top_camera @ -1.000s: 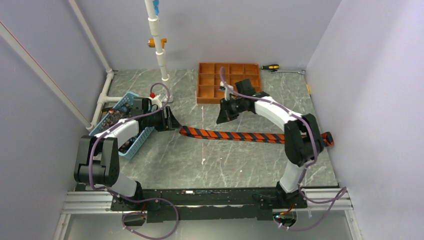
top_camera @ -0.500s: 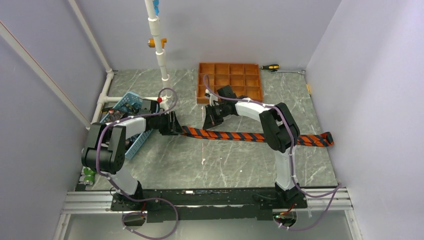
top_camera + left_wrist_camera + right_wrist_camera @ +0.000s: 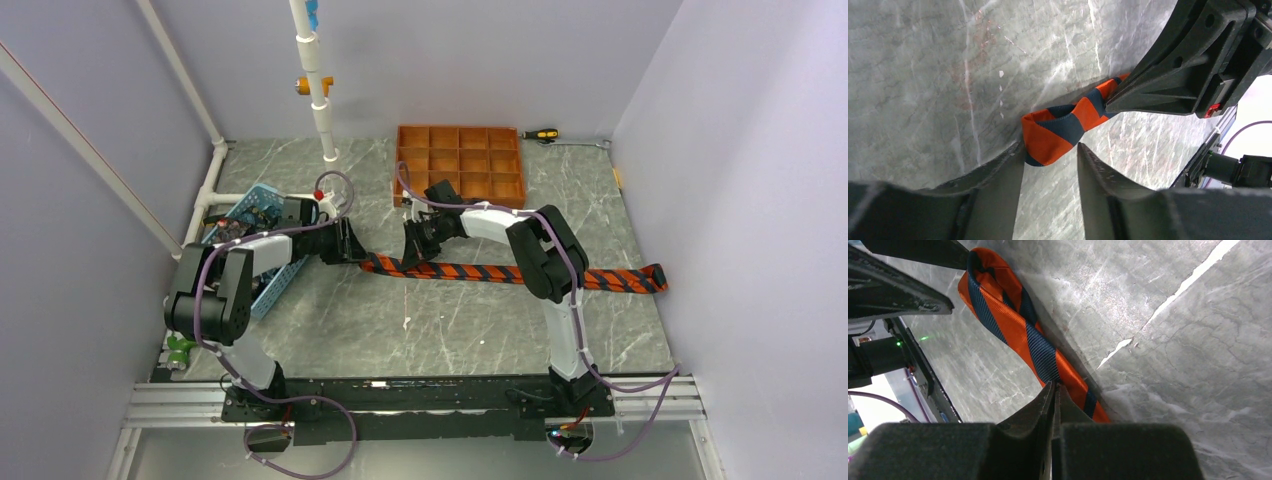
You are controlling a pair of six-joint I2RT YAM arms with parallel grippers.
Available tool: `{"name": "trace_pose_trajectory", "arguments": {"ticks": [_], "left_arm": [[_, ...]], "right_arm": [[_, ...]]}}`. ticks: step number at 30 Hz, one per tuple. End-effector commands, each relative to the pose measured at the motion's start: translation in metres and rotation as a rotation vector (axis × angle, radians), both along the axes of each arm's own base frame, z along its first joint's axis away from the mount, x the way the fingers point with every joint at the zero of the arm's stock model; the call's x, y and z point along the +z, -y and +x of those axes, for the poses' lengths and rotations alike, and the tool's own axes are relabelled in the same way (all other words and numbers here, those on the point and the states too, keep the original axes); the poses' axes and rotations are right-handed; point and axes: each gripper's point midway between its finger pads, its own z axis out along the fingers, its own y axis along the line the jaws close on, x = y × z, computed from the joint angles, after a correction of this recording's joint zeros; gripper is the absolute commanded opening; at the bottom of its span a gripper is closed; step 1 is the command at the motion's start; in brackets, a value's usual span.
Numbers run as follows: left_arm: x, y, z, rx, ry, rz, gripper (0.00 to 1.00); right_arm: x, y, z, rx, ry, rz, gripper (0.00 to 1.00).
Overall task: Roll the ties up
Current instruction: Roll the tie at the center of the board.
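My left fingers stand apart around the striped tie at its folded end; my right fingers are pressed together, tips on it.

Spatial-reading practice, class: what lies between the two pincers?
The folded end of the striped tie lies between left pincer and right pincer; clearest in left wrist view.

Pale lilac walls enclose a grey marble-veined tabletop, with a white pipe standing at the back left.

Grey marbled table, striped tie stretched across it, orange tray, blue basket, screwdriver
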Motion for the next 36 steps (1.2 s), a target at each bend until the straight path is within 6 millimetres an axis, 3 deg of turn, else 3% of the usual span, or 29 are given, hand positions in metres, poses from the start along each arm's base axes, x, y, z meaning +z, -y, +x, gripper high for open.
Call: {"name": "trace_pose_trajectory", "arguments": {"ticks": [1,10,14,20,26,33,36], "left_arm": [[0.007,0.011,0.002,-0.034,0.024,-0.063,0.43],[0.047,0.035,-0.012,-0.129,0.099,-0.164,0.1],[0.054,0.049,-0.017,-0.179,0.114,-0.169,0.03],[0.051,0.072,-0.02,-0.235,0.102,-0.147,0.03],[0.046,0.096,-0.02,-0.289,0.093,-0.162,0.03],[0.031,0.124,-0.015,-0.314,0.035,-0.214,0.06],[0.023,0.13,-0.013,-0.311,-0.008,-0.248,0.16]], "right_arm": [[-0.002,0.001,0.004,-0.008,0.023,-0.008,0.05],[0.01,-0.004,0.006,0.003,0.026,0.018,0.08],[0.026,0.001,0.006,0.011,0.034,0.036,0.14],[0.054,0.03,0.002,0.009,0.015,0.089,0.34],[0.065,0.054,-0.012,0.004,-0.013,0.127,0.49],[0.054,0.054,-0.018,-0.034,-0.087,0.155,0.52],[0.05,0.056,-0.016,-0.045,-0.092,0.146,0.52]]}}
